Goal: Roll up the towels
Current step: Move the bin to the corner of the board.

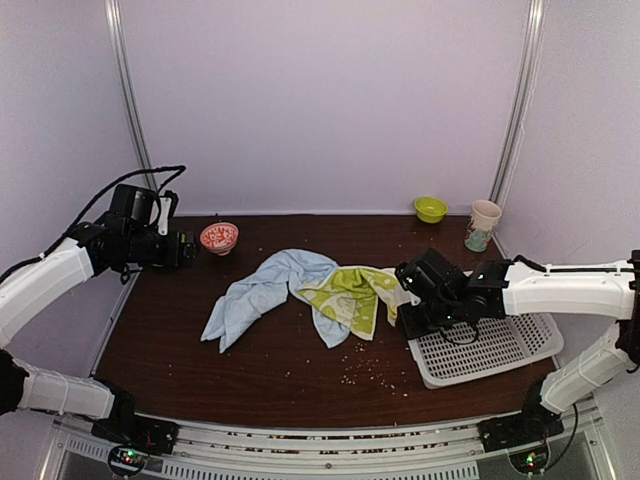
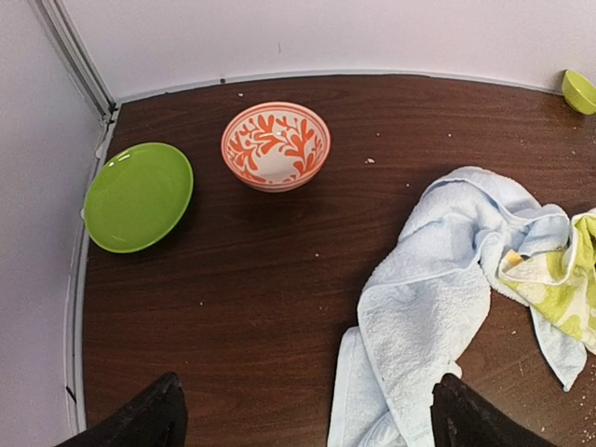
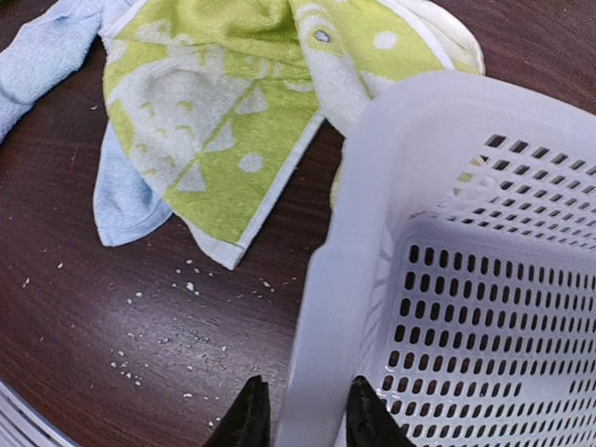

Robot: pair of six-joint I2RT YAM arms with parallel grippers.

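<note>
The pale blue towel lies crumpled mid-table. The lime-green and cream towel lies partly over its right end, and its cream edge reaches the white perforated basket. My right gripper straddles the basket's left rim, one finger outside and one inside, closed against the wall. My left gripper hovers at the far left, jaws wide open and holding nothing, above bare table left of the blue towel.
An orange-patterned bowl and a green plate sit at the back left. A small green bowl and a cup stand at the back right. Crumbs dot the table in front of the towels.
</note>
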